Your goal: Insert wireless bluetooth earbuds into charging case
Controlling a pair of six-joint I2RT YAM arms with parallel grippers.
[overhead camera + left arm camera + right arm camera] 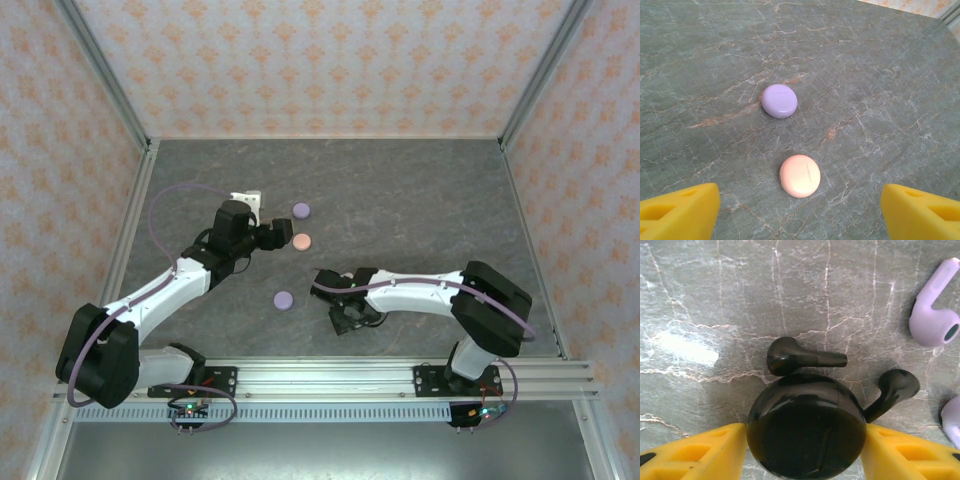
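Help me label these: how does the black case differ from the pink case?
The black case is glossy black; the pink case is pale peach-pink. The right hand grips the black case's sides; the pink case lies free before the open left hand. Beside the black case lie black earbuds; beyond the pink case lies a lavender case. Both are round discs on the table.

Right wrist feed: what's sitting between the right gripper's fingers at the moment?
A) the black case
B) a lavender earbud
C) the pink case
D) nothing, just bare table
A: the round black case sits between the right gripper's yellow fingers, which touch both of its sides, while the black earbuds lie loose on the table just beyond it.
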